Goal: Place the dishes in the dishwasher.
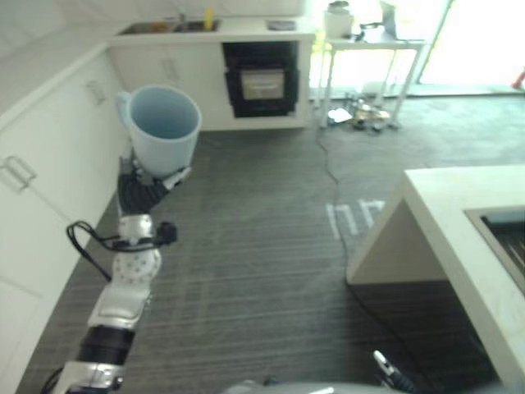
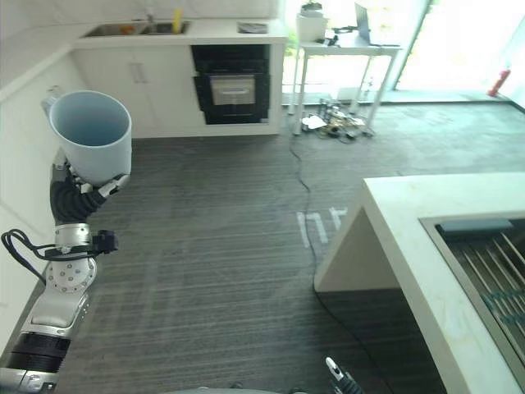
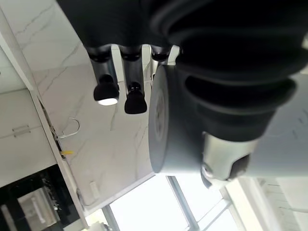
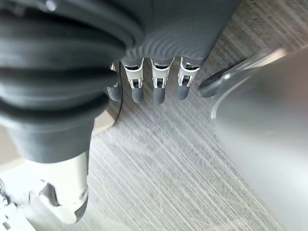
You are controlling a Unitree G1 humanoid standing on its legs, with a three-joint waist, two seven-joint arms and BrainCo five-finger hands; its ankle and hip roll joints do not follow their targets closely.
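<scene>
Pale blue cup (image 2: 92, 134) upright (mouth up) in left hand (image 2: 78, 194), beside white cabinets (image 2: 20, 156).

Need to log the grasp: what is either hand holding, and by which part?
The left hand holds a light blue mug upright by its base. The right hand holds nothing.

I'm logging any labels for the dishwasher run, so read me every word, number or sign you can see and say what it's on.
Pale marks on the grey striped floor: look like characters, too blurred to read.
Light blue plastic cup in the left hand: no print visible.
Black built-in oven: nothing legible.
</scene>
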